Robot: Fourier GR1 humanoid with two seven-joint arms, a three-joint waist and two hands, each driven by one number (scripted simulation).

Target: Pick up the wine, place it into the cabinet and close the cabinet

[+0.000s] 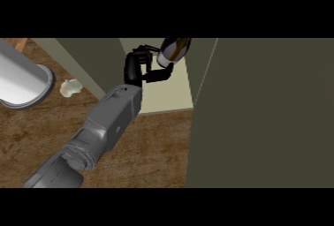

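Left hand (145, 70) is up inside the open cabinet (171, 95), fingers and thumb curled toward the wine (175, 49). The thumb tip touches the bottle's lower side and the fingers arc over toward its near side. I read that as holding the bottle, though contact on the finger side is partly hidden.

Wine: top of view, just right of and above the hand, in the gap between the cabinet's left wall and the door (261, 114). Only part of the bottle shows, since the view's top edge cuts it off. Its long axis runs roughly up and away from the hand, tilted slightly right. Can't tell if its base rests on the shelf or hangs above it.

Key relation: bottle sits on the thumb side of the hand, away from the forearm, already over the pale shelf floor. The door stands open immediately right of the bottle, its edge close by. The next move is likely to settle the bottle and let go, then back the arm out along its own line. The clearance to the door edge looks tight on the way out.

Right hand: not in view. The door lies to the right, so closing it probably suits the right hand better, but that's a guess.

On the table (150, 145), left: a steel pot (23, 79) and a small pale lump (70, 87), both well apart from the arm.
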